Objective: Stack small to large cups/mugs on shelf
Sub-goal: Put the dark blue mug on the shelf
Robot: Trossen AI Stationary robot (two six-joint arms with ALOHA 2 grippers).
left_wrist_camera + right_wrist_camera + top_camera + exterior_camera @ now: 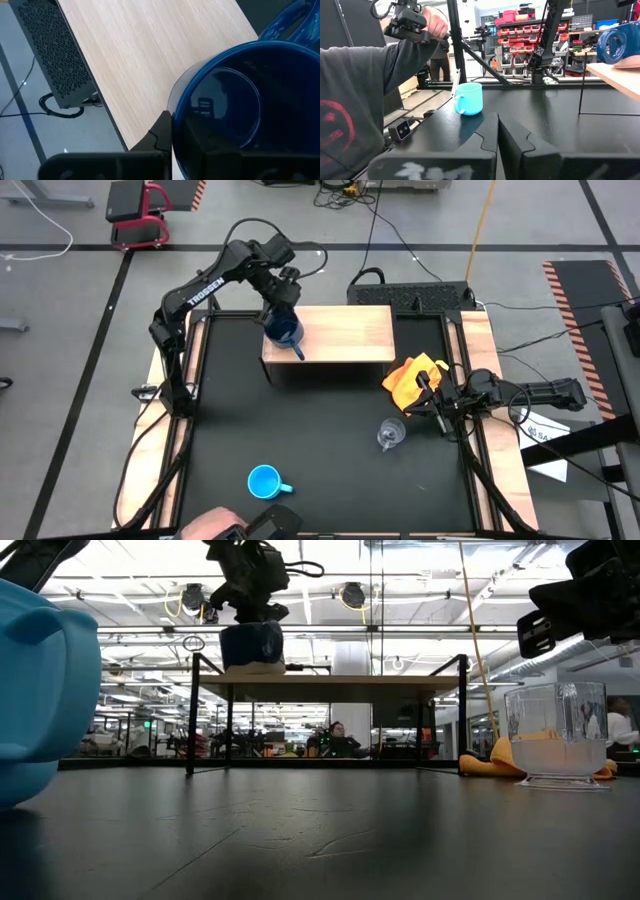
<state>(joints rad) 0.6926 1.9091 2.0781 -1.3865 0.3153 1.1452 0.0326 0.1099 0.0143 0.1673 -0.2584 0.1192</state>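
The dark navy-blue mug (284, 329) is at the left end of the shelf's (345, 332) wooden top, its handle toward the near edge. My left gripper (283, 302) is above it and shut on it. In the low view the mug (250, 645) sits at the top board's level (330, 680); whether its base rests on the board I cannot tell. The clear glass cup (391, 433) stands upright on the black table. The light sky-blue mug (265, 480) stands upright near the near edge. My right gripper (437, 403) is shut and empty beside the orange cloth (412, 378). My left gripper holds the navy mug by its rim wall (176, 107), on the side opposite the handle. One finger (161, 134) is outside the wall and one is inside the hollow. The fingers come from above, pointing down. The mug is upright, mouth up.
A person's hand (212, 526) with a handheld device is at the table's near edge. Pale wooden planks (483, 345) run along both table sides. The right part of the shelf top (370, 320) is bare wood. A black box (415, 292) stands behind the shelf.
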